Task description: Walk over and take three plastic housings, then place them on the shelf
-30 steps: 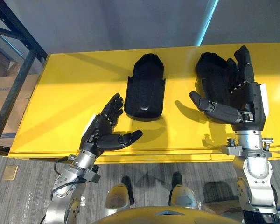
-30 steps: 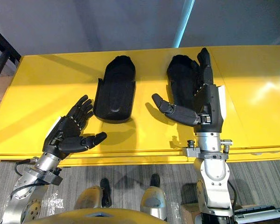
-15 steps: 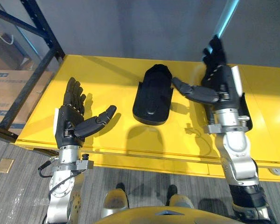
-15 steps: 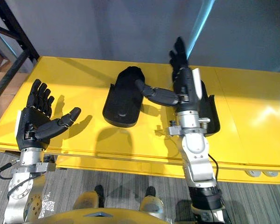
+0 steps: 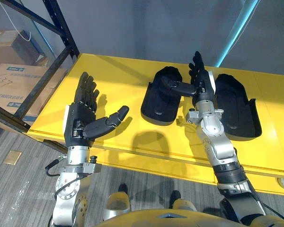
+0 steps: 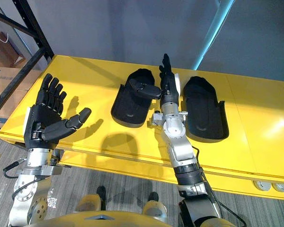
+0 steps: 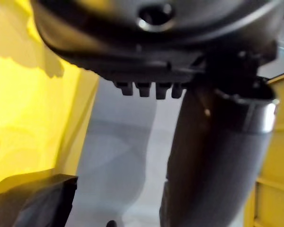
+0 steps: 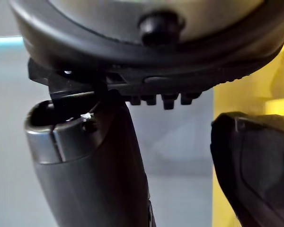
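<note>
Moved off the right housing [image 5: 236,113], the right hand [image 5: 201,85] is being lined up on the left housing [image 5: 158,101], fingers straight and thumb apart; the left hand [image 5: 80,120] is being held spread. Closing seems needed next.

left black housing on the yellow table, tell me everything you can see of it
The left housing is a long matte black plastic shell, rounded at the far end, squared at the near end, with low side walls. It lies flat on the yellow table, apart from the other housing. The right hand, fingers straight, stands beside it, thumb reaching over its far half; contact cannot be told.
</note>
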